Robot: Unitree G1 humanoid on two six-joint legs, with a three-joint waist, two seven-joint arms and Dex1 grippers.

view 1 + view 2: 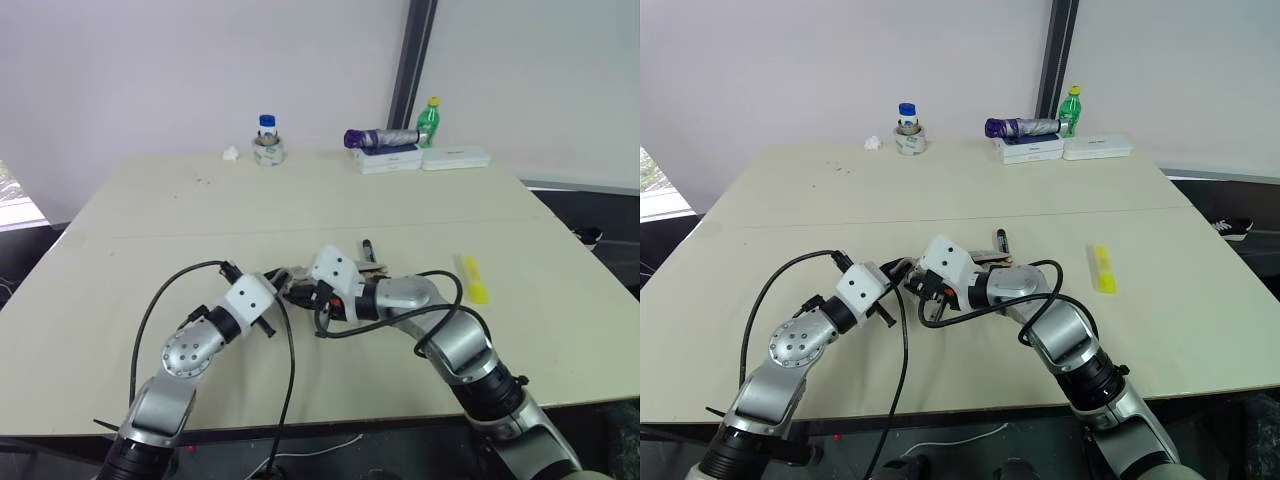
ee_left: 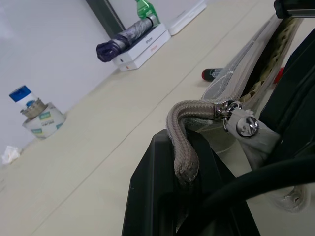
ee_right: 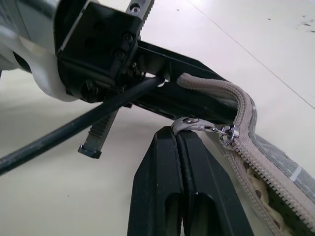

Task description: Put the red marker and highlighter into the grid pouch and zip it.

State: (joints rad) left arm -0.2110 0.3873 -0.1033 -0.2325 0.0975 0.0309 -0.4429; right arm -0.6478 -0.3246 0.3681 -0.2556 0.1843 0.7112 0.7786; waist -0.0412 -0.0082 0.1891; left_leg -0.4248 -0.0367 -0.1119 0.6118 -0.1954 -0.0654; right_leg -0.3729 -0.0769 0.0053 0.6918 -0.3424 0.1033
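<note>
Both hands meet at mid-bench over the grid pouch [image 2: 236, 81], which lies partly under the right wrist. The left hand [image 2: 183, 147] is clamped on the fabric tail [image 2: 184, 123] at the zip's end. The right hand [image 3: 178, 137] is closed on the grey pull tab [image 3: 189, 124], with the slider [image 3: 229, 132] right against that tail. Past the slider the teeth stand apart and spotted lining shows, so the mouth looks open along the stretch I can see.

Neither pen is inside yet. The red marker [image 1: 368, 250] lies on the bench [image 1: 200, 220] just beyond the pouch, at about 1 o'clock from the hands. The highlighter [image 1: 472, 279] lies well apart at 3 o'clock.

The step in hand, as I judge it, is finishing the opening and moving on to loading:

- Keep the left hand's hold on the tail, so the pouch stays anchored and the mouth stays taut.
- Let the right hand drop the tab without dragging the slider back along the teeth.
- Take the marker first, since it is nearer, gripping mid-barrel so it can go in lengthwise.
- Watch the right arm's cable, which loops close by the pouch.
</note>
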